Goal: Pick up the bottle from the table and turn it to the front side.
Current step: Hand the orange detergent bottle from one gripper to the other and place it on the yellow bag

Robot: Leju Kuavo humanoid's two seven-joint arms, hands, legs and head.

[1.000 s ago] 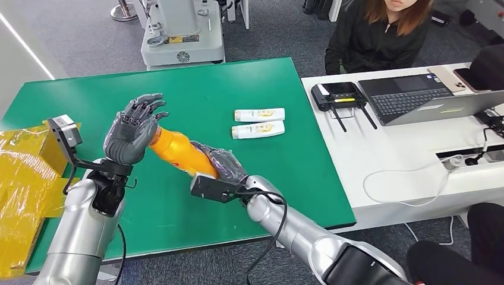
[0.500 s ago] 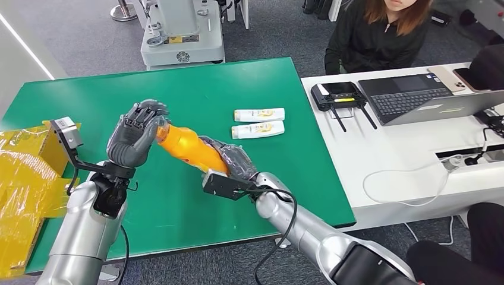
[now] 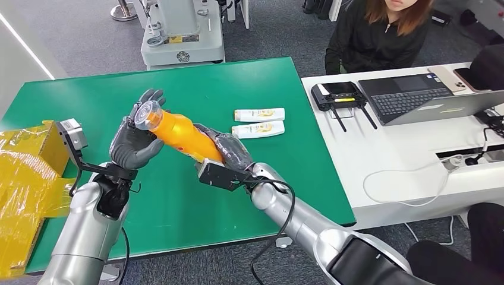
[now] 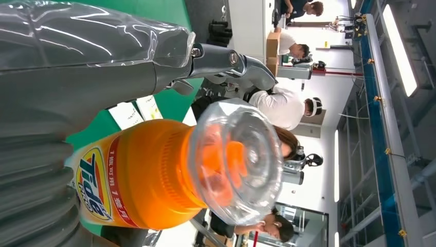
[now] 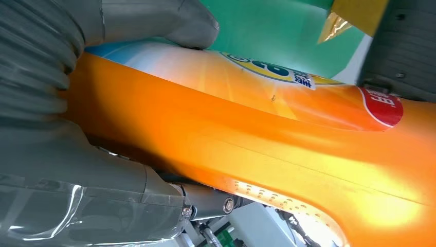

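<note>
A: Orange bottle (image 3: 178,136) — where?
B: Off the green tabletop (image 3: 249,89), tilted, its clear cap (image 3: 146,113) up and away from the robot. The left wrist view shows the cap end-on and a round logo on the label (image 4: 95,183).

A: Who has it?
B: Right hand (image 3: 229,153) grips the lower body, fingers wrapped round it. Left hand (image 3: 134,142) is cupped against the neck, palm behind the cap, fingers spread upward — touching, but whether it truly grips, I cannot tell.

A: Anything else on the green?
B: Two white tubes (image 3: 259,122) lying side by side, near the bottle's far side. Yellow box (image 3: 27,178) at the left edge.

A: Beyond that?
B: White desk (image 3: 410,160) to the right with a laptop (image 3: 416,98) and a black controller (image 3: 340,95); a seated person (image 3: 380,32) behind it.
</note>
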